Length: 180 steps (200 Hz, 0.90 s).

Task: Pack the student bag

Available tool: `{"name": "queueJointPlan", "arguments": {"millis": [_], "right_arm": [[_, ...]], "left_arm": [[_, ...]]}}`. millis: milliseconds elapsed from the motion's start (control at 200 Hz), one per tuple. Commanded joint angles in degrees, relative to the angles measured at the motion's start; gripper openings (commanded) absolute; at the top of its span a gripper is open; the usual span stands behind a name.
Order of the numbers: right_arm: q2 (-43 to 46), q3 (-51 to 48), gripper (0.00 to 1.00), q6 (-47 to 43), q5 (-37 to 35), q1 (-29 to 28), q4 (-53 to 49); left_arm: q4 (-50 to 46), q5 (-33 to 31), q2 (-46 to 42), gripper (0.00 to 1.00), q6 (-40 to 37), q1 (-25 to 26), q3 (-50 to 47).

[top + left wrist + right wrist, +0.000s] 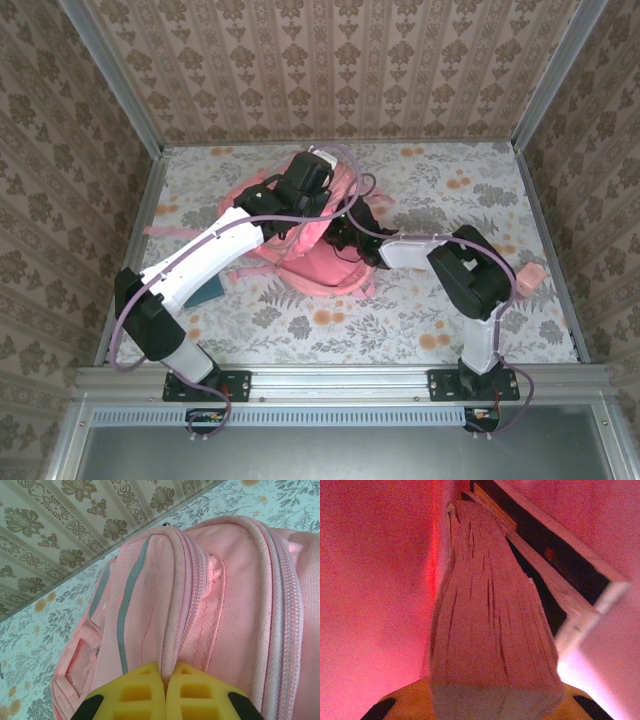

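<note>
The student bag (322,266), a big pink backpack, lies mid-table. My left gripper (322,203) sits over its top; in the left wrist view the yellow fingers (140,692) are shut on a raised piped seam beside a zip of the bag (230,605), pinching it at the left gripper (167,670). My right gripper (347,237) reaches into the bag's opening. Inside, under pink light, the right gripper (492,702) is shut on a thick book (490,625), page edges facing me. A second book with a dark cover (560,575) leans to its right.
A teal flat object (210,292) lies under my left arm near the bag's left side. A small pink item (530,274) rests by the right wall. A thin pink strap (165,230) trails left. Metal rails and patterned walls close in the floral table (400,320).
</note>
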<state>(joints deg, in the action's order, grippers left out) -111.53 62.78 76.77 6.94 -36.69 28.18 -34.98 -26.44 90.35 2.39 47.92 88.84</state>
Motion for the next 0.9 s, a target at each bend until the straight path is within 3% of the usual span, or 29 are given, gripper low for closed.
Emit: {"name": "queueJointPlan", "arguments": {"millis": [0, 80, 195, 280, 595, 895], "right_arm": [[-3.3, 5.8, 0.19, 2.0, -3.2, -1.1, 2.9], [-5.8, 8.7, 0.27, 3.1, -1.5, -1.2, 0.7], [-5.7, 7.7, 0.55, 4.6, 0.1, -1.1, -0.2], [-3.0, 4.2, 0.63, 5.0, 0.1, -0.7, 0.1], [10.0, -9.5, 0.69, 5.6, 3.3, 1.2, 1.3], [23.6, -21.3, 0.63, 6.2, 6.1, 6.4, -0.7]], "left_arm": [[8.9, -2.2, -4.2, 0.01, 1.5, 0.1, 1.1], [8.7, -2.3, -4.3, 0.01, 1.7, 0.0, 1.1], [8.3, -2.4, -4.4, 0.01, 2.4, -0.4, 1.0], [8.1, -1.9, -4.2, 0.01, 2.8, -0.8, 0.7], [9.1, 1.3, -3.4, 0.02, 4.2, -2.3, -0.2], [10.3, 6.8, 0.3, 0.02, 6.1, -3.4, 0.1]]}}
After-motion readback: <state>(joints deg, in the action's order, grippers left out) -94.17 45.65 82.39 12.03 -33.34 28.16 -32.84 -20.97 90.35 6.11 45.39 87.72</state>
